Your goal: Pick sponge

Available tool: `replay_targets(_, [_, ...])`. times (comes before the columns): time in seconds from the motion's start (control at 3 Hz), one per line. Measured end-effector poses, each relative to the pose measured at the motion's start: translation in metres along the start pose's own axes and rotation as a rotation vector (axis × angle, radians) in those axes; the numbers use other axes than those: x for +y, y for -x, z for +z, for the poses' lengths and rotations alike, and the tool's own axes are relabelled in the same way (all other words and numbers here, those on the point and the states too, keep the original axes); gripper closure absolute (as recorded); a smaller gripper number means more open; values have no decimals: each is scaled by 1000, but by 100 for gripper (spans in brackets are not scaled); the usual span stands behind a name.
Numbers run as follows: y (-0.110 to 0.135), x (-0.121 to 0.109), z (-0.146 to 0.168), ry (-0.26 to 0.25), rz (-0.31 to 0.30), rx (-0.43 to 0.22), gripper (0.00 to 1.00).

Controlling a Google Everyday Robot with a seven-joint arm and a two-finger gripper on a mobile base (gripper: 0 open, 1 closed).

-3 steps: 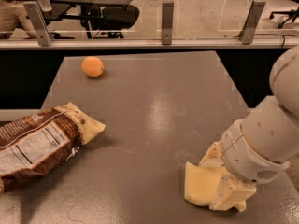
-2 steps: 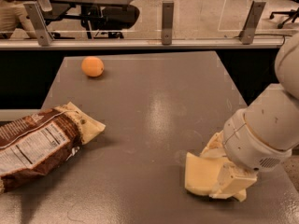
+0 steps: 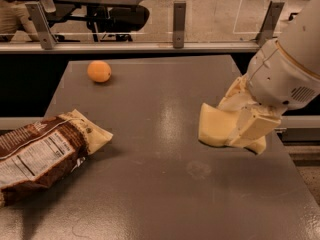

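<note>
1. Since a second ago, the flat pale yellow foam sponge [image 3: 216, 126] with wavy edges has shifted higher and further up the matte grey table [image 3: 150, 194], carried along by the gripper [image 3: 239, 120]. The rounded white arm housing [image 3: 287, 69] has risen with it. The round orange fruit [image 3: 99, 71] and the crinkled brown snack bag [image 3: 40, 156] have not moved.
2. Gripper sits at the table's right side, about mid-depth, tucked under the arm housing. Its blocky pale yellow fingers [image 3: 256, 126] are clamped on the sponge's right portion, with one finger lying across the near face.
3. Sponge hangs tilted, its left part free. The lower edge looks well clear of the table, with a dark shadow line beneath. Judged lifted, not resting.
4. Handling, judged: very light, soft and squashy. The free part may droop or bend under its own weight. Not fragile. The foam surface should give good friction, so slip is unlikely.
5. Best hold, judged: pinch across the thin faces, well in from the wavy edge. A bite too near the rim could let the foam fold and pull out.
6. Task looks nearly done; what remains is holding the sponge clear and keeping the squeeze steady.
</note>
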State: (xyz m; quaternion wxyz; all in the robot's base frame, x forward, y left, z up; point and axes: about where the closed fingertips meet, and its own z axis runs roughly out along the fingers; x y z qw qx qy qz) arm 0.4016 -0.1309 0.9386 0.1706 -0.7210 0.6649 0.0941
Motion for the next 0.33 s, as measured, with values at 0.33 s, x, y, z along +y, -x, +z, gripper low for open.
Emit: replay_targets(0.33, [0, 0, 0, 0, 0, 0, 100])
